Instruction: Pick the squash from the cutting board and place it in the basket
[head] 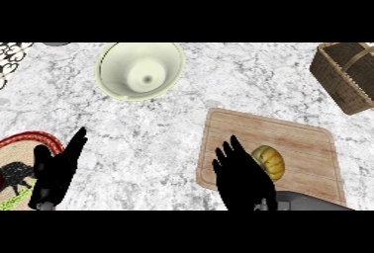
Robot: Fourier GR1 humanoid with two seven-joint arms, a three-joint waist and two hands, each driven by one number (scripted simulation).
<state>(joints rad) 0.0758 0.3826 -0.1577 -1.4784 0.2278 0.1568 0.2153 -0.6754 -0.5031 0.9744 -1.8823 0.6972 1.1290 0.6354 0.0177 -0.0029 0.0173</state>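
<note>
At six o'clock, nearest the lower edge: right hand [245,179], fingers straight and spread, grasping nothing, raised over the near-left part of the cutting board [300,141]. Just to its three o'clock, touching or nearly touching the fingers: squash [270,161], lying on the board, not yet lifted. Cannot tell whether any finger actually rests on it. At eight o'clock: left hand [60,165], released, fingers straight and pointing up, resting beside a red-rimmed plate [29,137] at the left edge. Judged by the layout: task barely begun. Reach looks under way, grasp not closed; lift, carry and release all left to do. As for the squash: small, oval, yellow-orange with lengthwise ribs, left side partly hidden behind the dark fingers. Rounded body likely to roll if nudged rather than enclosed. Farther out at eleven o'clock: pale green bowl [140,70], well apart from the board. Farthest, at two o'clock: brown wicker basket [343,74], cut by the right edge, handle arched across its mouth, well apart from the squash.
</note>
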